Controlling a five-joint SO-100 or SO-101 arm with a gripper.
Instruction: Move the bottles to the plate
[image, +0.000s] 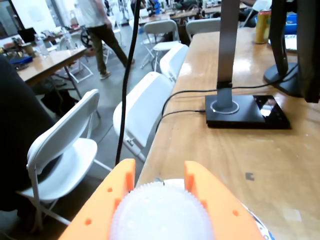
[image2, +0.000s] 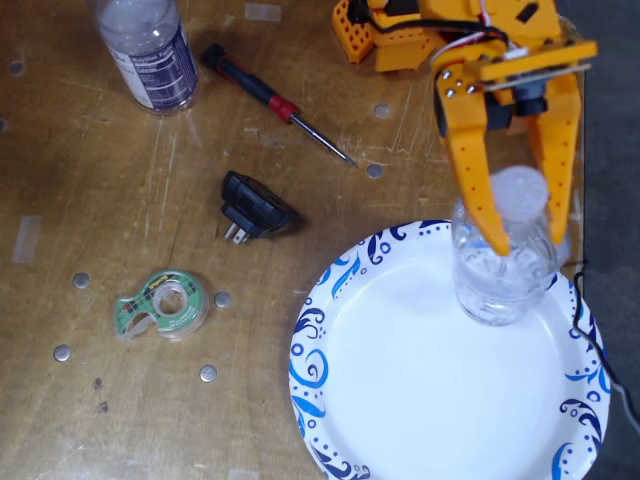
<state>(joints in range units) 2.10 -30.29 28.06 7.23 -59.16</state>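
- plainly, the orange gripper (image2: 520, 240) pinched a clear bottle (image2: 503, 275) from the side, one finger on each side just under its white cap (image2: 520, 188); the wrist view showed the same cap (image: 161, 212) wedged between the two orange fingers (image: 107, 197).
- that bottle was held up over the plate (image2: 400, 380), inside the upper right part of the rim, its base clear of the white surface.
- its long axis ran about vertical, cap pointing up toward the fixed camera, with a slight lean toward the plate's upper edge.
- the risk, in my judgement: the bottle was held close to the plate's sloped rim, so letting go while it leaned could tip it outward off the plate.
- a finger dragging on the ribbed wall during withdrawal could also topple so light a bottle, or shift the paper plate.
- the second bottle (image2: 148, 50), with a dark label, was well apart from the plate, up and to the left, beyond the screwdriver (image2: 272, 100).
- reaching for it could brush the black plug (image2: 252, 208) just beside the plate's upper left rim, or the green tape dispenser (image2: 163, 303) to the plate's left.
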